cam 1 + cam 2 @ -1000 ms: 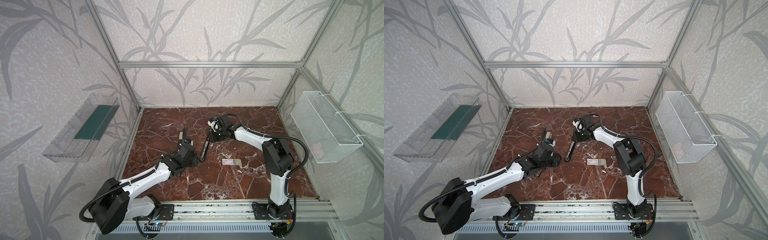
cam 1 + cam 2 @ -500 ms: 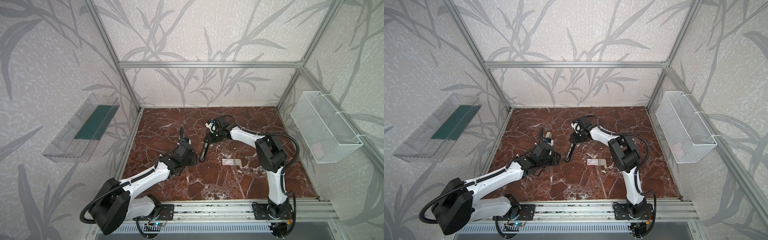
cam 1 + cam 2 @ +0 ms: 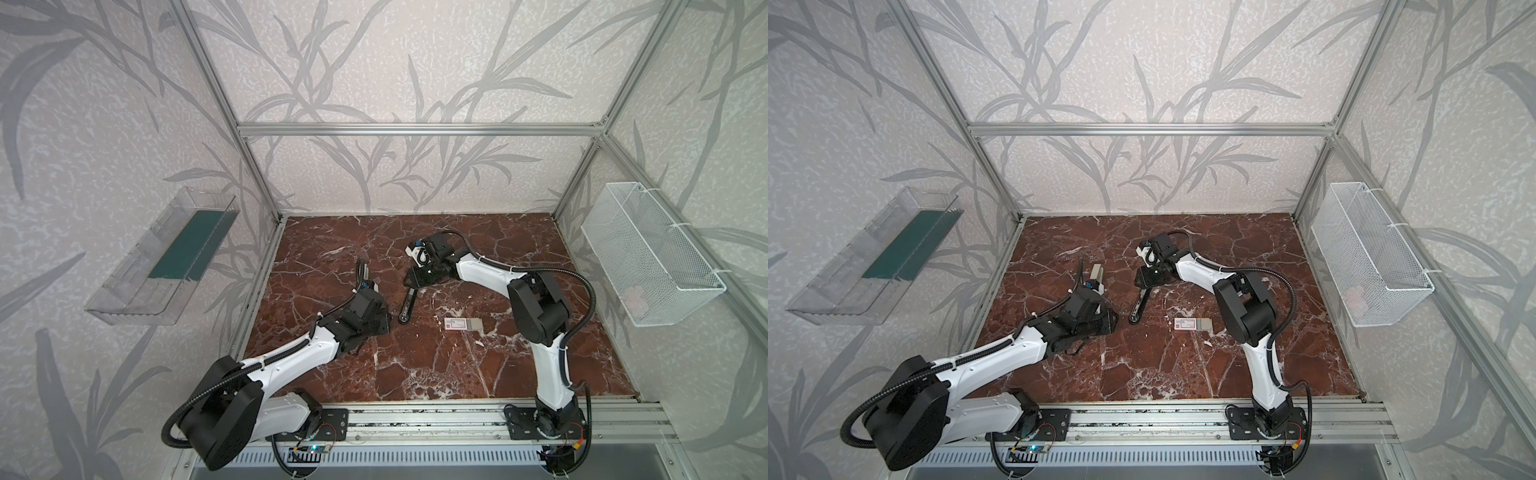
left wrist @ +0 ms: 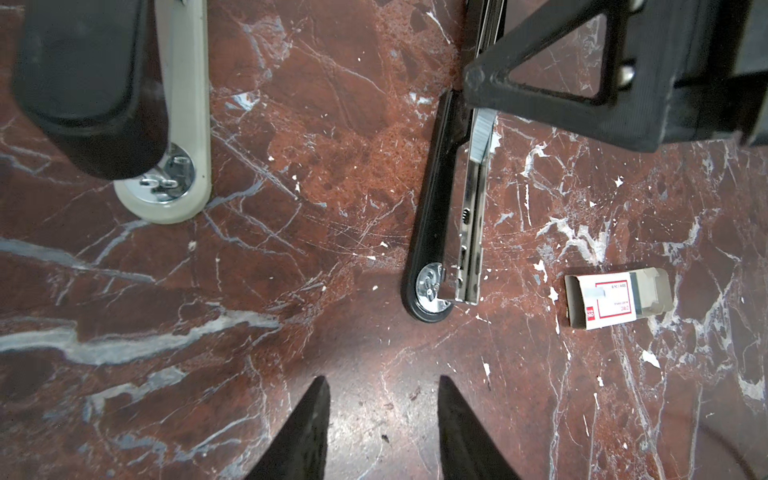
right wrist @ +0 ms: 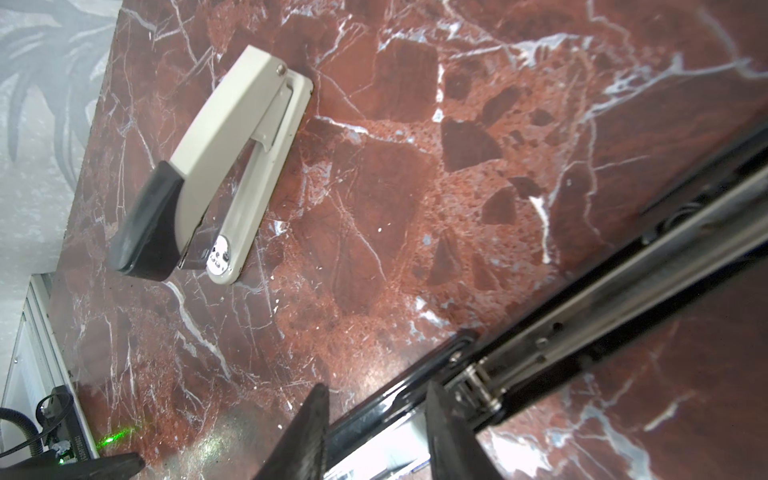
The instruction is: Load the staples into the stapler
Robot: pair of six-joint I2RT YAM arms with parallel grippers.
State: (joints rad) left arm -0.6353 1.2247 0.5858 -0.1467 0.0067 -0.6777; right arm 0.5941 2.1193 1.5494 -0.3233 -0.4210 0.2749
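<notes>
One strip of staples (image 4: 482, 133) sat in the black stapler (image 4: 428, 216)'s open rail, our left tool (image 4: 382, 382) gaped empty, our right tool (image 5: 376, 386) straddled its hinge end, grip unclear, and closing the lid squarely seemed next.

Red-brown marble worktop (image 3: 415, 374); grey leaf-patterned walls (image 3: 415, 62); aluminium frame (image 3: 415, 129). Clear plastic bin (image 3: 124, 299) on left wall, white wire basket (image 3: 665, 266) on right.
</notes>
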